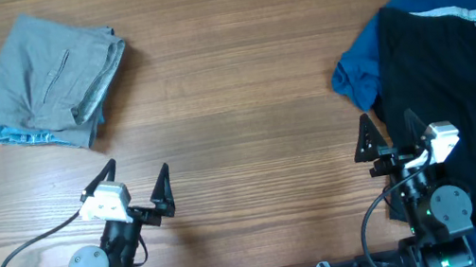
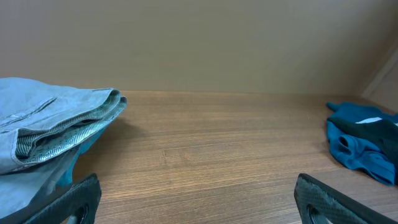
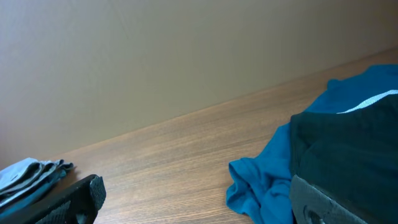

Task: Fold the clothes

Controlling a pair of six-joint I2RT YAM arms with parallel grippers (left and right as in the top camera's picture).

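Grey shorts [image 1: 55, 78] lie folded at the far left of the table, on top of a light-blue denim piece [image 1: 28, 138]; they also show in the left wrist view [image 2: 50, 121]. A black garment [image 1: 464, 107] lies spread over a royal-blue piece [image 1: 358, 71] at the right; both show in the right wrist view, black [image 3: 348, 149] and blue [image 3: 261, 180]. My left gripper [image 1: 139, 189] is open and empty near the front edge. My right gripper [image 1: 392, 135] is open and empty, its right finger over the black garment's edge.
The wooden table [image 1: 243, 104] runs bare between the two piles. A black cable [image 1: 27, 253] loops from the left arm at the front left. A plain wall [image 2: 199, 43] stands behind the table.
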